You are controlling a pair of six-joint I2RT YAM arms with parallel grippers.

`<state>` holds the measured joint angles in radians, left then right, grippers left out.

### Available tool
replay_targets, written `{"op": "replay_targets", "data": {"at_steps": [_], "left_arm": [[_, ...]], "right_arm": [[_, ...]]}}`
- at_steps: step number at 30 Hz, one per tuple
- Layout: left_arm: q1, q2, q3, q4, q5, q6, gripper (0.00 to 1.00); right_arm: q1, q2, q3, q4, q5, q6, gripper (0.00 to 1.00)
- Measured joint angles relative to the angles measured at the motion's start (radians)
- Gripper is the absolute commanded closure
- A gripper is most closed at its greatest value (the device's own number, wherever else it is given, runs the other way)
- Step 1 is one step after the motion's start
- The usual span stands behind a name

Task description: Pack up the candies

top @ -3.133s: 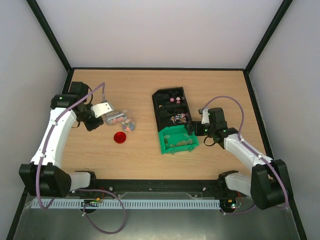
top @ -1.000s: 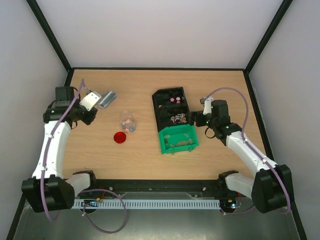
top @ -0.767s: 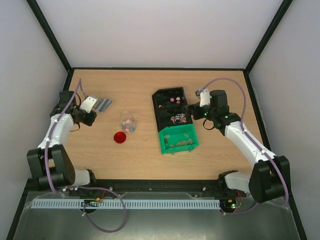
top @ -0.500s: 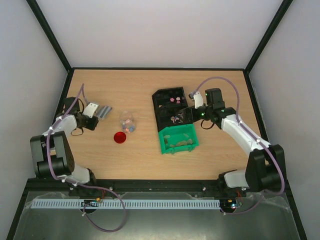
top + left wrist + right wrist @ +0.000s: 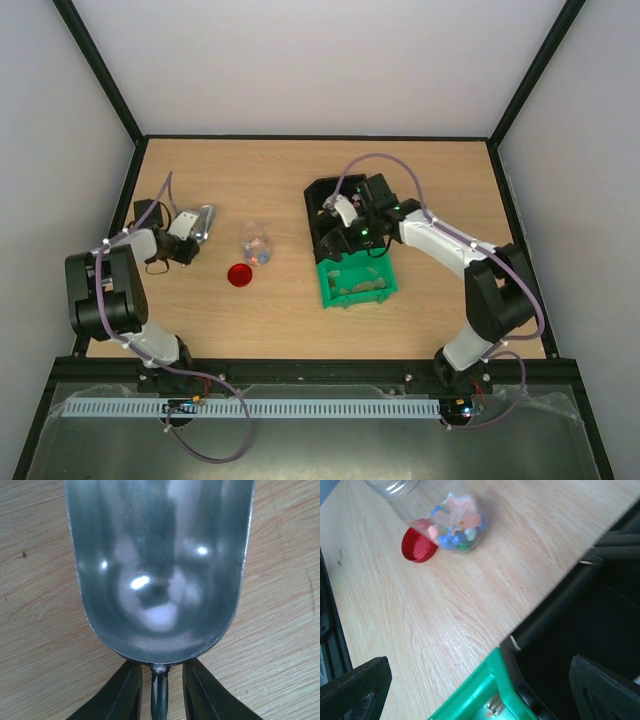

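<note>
- The left wrist view alone shows the grip. The left tool [image 5: 161,680] has a finger on each side of the thin handle of the silver scoop [image 5: 160,565], with a sliver of gap on each side, so it is released. The scoop lies on the surface [image 5: 40,630].
- The right wrist view shows the right tool [image 5: 479,670] spread wide and grasping nothing, above the corner of the green bin [image 5: 470,695] and the black bins [image 5: 590,605].
- The overhead view shows candies [image 5: 357,238] inside the black bins and the green bin, under the right tool.
- More candies sit in a clear jar [image 5: 254,243] near the red lid [image 5: 239,275], between the two tools and apart from both.
</note>
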<state>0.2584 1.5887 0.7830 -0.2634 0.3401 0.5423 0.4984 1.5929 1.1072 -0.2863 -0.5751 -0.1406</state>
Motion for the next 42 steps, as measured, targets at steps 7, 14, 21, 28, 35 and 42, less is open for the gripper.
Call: {"op": "replay_targets", "data": {"at_steps": [7,14,21,28,35,42], "left_arm": [[0.0,0.005,-0.006,-0.001,-0.005,0.009,0.62],[0.0,-0.027,-0.006,-0.015,0.014,-0.003,0.51],[0.0,-0.092,0.009,-0.067,0.048,-0.003,0.39],[0.0,-0.216,0.019,-0.187,0.073,0.098,0.35],[-0.004,-0.289,0.008,-0.339,0.112,0.241,0.39],[-0.079,-0.33,-0.082,-0.402,0.122,0.312,0.41]], "right_arm": [[0.141,0.065,0.043,-0.032,0.042,-0.057,0.01],[0.263,0.11,0.043,-0.028,0.13,-0.072,0.01],[0.284,0.221,0.047,-0.006,0.193,-0.024,0.01],[0.282,0.219,0.003,0.025,0.298,0.011,0.01],[0.214,0.135,-0.102,0.009,0.385,0.021,0.01],[0.085,0.031,-0.198,0.007,0.43,-0.006,0.01]]}}
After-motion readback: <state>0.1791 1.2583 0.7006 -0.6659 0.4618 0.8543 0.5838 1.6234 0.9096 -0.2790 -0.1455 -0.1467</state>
